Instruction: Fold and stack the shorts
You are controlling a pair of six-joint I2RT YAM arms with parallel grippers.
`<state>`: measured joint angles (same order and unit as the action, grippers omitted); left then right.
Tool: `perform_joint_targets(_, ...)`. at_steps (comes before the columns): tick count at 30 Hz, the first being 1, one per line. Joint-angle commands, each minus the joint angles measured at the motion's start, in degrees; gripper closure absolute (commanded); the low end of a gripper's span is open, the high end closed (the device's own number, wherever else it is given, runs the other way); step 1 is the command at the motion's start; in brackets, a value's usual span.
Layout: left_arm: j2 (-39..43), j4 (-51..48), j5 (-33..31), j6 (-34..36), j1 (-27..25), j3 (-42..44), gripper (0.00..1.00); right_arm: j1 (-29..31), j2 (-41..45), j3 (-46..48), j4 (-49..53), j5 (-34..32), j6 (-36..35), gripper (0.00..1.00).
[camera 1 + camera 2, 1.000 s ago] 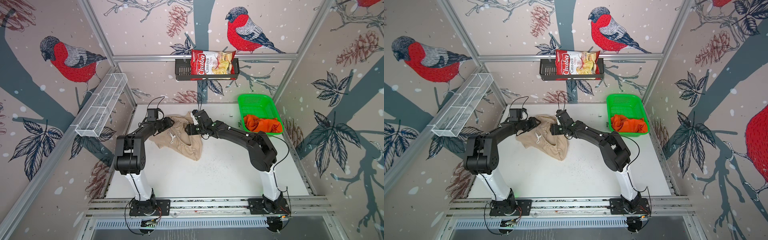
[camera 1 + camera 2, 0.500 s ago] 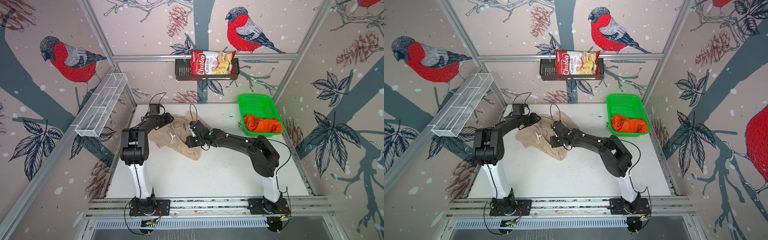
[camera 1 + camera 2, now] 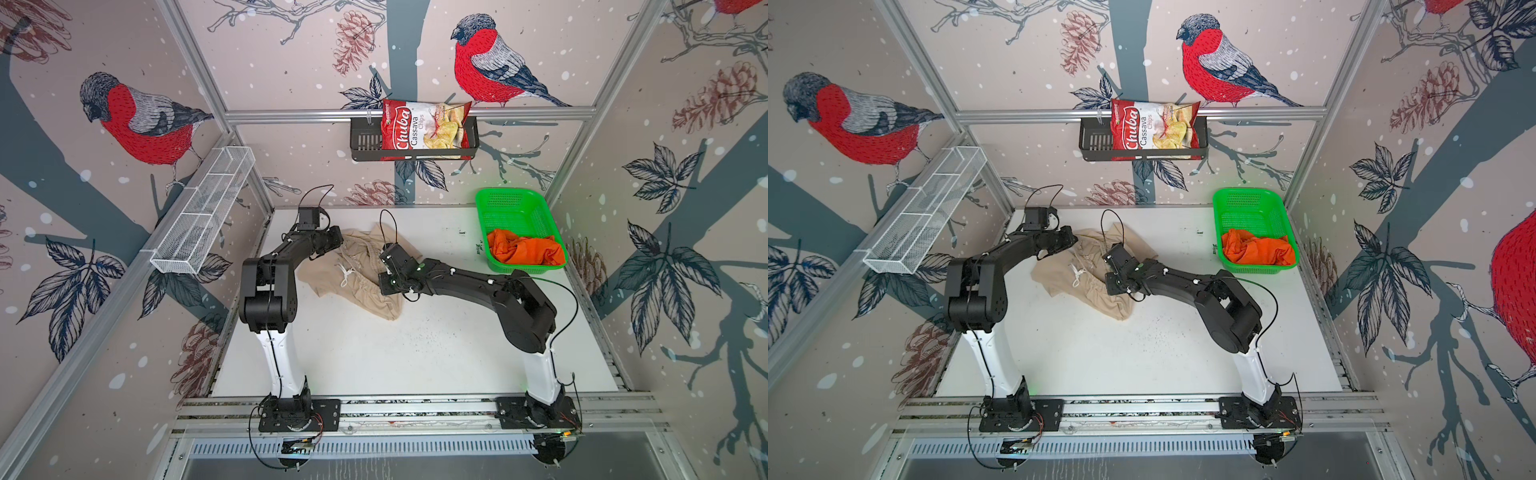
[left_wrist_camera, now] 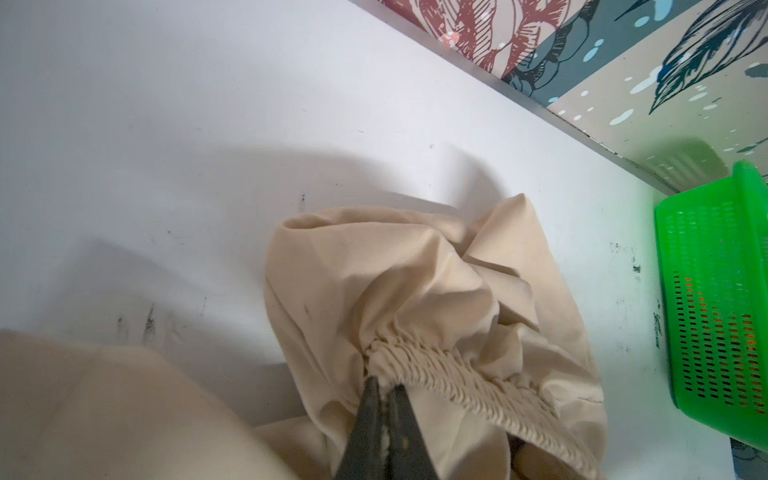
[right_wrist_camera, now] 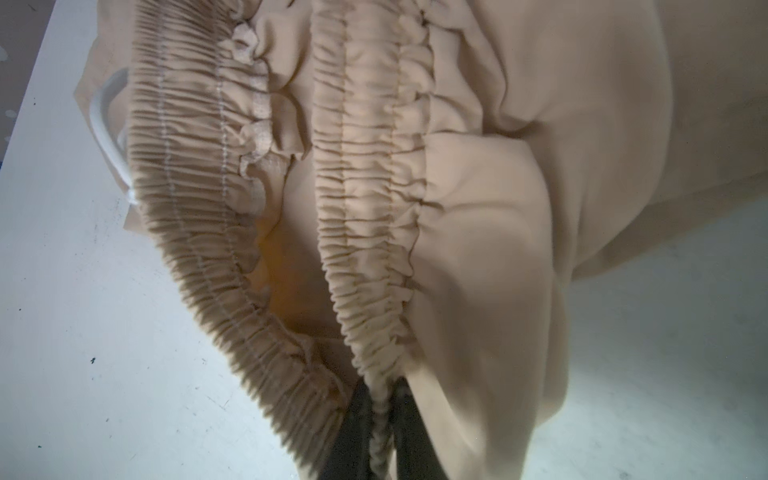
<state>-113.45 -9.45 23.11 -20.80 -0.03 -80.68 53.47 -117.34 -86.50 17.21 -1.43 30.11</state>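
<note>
Holding the beige shorts [image 3: 353,272] by their elastic waistband [image 4: 436,365] at two spots, I have both pincers pinched tight on cloth. The left gripper [image 4: 384,384] bites the gathered band at one end. The right gripper [image 5: 380,399] seems to have only one layer of the band between its jaws, with the opposite layer hanging free beside it. The shorts lie crumpled on the table [image 3: 374,357] near its far edge, left of middle, with the white drawstring [image 3: 347,272] loose on top. The orange shorts [image 3: 524,250] sit bunched in the green basket [image 3: 484,216] at the far right corner.

My worry is that both bites look shallow, so spreading the arms briskly could pull the elastic out of one. A single-layer hold could also lift the garment twisted, leaving the legs tangled for folding.
</note>
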Motion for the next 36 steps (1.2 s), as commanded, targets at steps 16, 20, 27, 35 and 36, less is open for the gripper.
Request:
perform_joint_targets(16,25.4,-10.9,-8.0,9.3,0.0,-10.7,1.0,3.4,17.7,-1.9,-0.7,-4.1,-6.2,0.99)
perform_joint_targets(20,26.2,-17.1,-8.2,11.7,0.0,-21.0,1.0,4.4,20.8,-5.9,-0.3,-3.8,-9.8,0.99)
perform_joint_targets(27,28.0,-24.0,-9.7,14.5,0.0,-34.9,1.0,8.1,23.7,-13.2,0.0,-2.9,-16.6,1.0)
perform_joint_targets(35,32.6,-28.6,-15.9,17.6,0.0,-43.4,1.0,13.9,25.8,-19.4,1.1,-2.4,-20.6,1.0)
perform_joint_targets(36,33.5,-29.1,-17.5,18.3,0.0,-43.7,1.0,15.0,25.7,-20.0,1.1,-2.1,-21.3,1.0)
